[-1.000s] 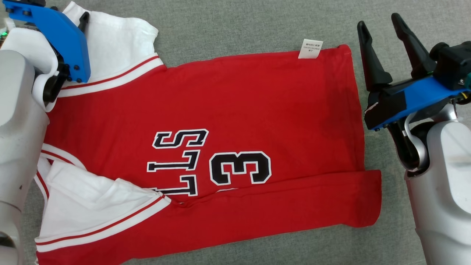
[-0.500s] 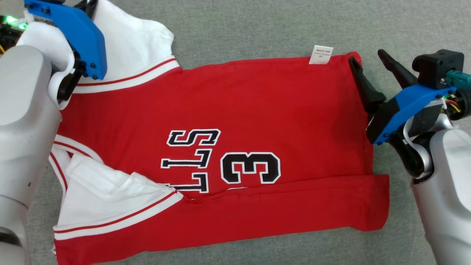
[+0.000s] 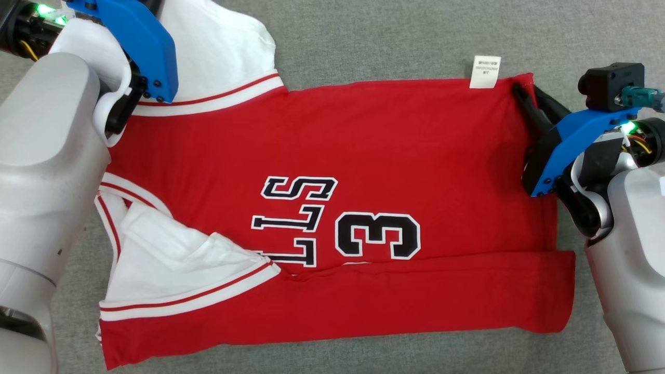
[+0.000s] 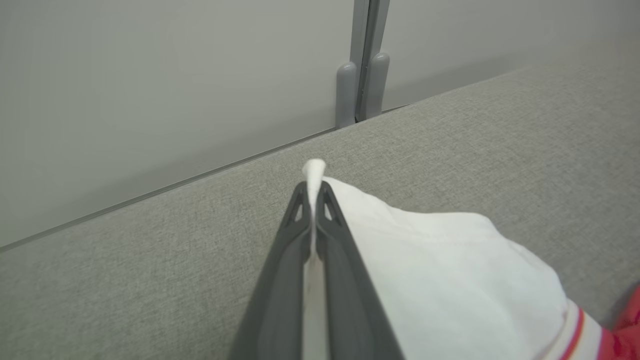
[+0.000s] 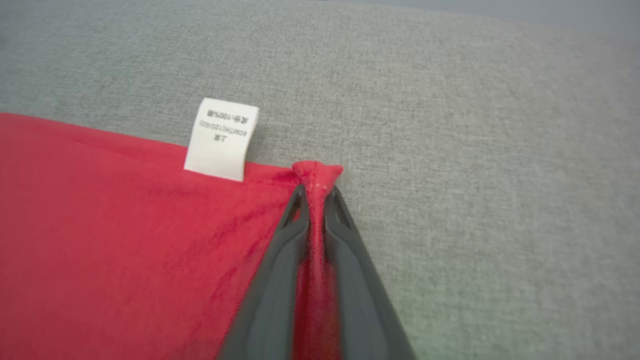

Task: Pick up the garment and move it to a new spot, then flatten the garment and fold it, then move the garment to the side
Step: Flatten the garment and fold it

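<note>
The garment (image 3: 363, 156) is a red jersey with white sleeves, black lettering and a "3", spread flat on the grey cloth surface (image 3: 389, 36), its near edge folded over. In the left wrist view my left gripper (image 4: 312, 192) is shut on the edge of the white sleeve (image 4: 440, 270), at the garment's far left corner. My right gripper (image 3: 526, 98) pinches the garment's far right corner; in the right wrist view my right gripper (image 5: 316, 195) has the red corner (image 5: 317, 172) bunched between its fingertips, beside a white care label (image 5: 222, 140).
A grey wall (image 4: 150, 90) with an upright post (image 4: 362, 70) rises just past the surface's far edge on the left. Bare grey cloth (image 5: 475, 175) lies beyond and to the right of the garment. My pale forearms (image 3: 47, 171) flank the jersey.
The left gripper has shut on the white sleeve. The right gripper moved in to the garment's far right corner and closed on it. The head camera has shifted.
</note>
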Available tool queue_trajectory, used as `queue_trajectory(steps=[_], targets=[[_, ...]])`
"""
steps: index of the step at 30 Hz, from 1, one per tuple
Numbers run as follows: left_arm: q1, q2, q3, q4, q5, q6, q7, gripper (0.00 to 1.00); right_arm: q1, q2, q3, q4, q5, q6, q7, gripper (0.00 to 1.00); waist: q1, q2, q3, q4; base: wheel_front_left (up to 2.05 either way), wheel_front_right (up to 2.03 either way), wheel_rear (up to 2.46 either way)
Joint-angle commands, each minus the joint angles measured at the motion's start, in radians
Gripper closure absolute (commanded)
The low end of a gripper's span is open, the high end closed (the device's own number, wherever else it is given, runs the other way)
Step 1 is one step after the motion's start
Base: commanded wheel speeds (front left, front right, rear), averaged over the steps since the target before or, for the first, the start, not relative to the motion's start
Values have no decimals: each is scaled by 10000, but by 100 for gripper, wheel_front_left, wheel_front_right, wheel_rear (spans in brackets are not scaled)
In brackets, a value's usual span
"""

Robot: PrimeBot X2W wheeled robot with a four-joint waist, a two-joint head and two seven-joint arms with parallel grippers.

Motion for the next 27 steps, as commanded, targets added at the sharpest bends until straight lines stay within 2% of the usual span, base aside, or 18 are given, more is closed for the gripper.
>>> queue_trajectory(steps=[1, 8, 16, 23, 27], targets=[[-159, -61, -48, -7, -94, -5, -148, 100, -124, -60, -13, 163, 20, 3, -118, 100, 1, 0, -22, 43, 0, 0, 0], [246, -162, -180, -158, -398, -6, -1068, 100, -232, -63, -289, 779, -298, 3, -1213, 100, 1, 0, -440, 256, 0, 0, 0], [1257, -28, -302, -791, -665, 2, -2077, 100, 377, -65, -288, 1296, -447, 3, -2211, 100, 1, 0, -1302, 549, 0, 0, 0], [2591, 322, -283, -1866, -866, 282, -2587, 100, 1079, -9, -373, 1272, -530, 3, -2994, 100, 1, 0, -1890, 795, 0, 0, 0], [3500, 567, -277, -2699, -1008, 615, -2698, 100, 1503, 82, -518, 1206, -615, 3, -3409, 100, 1, 0, -2205, 892, 0, 0, 0]])
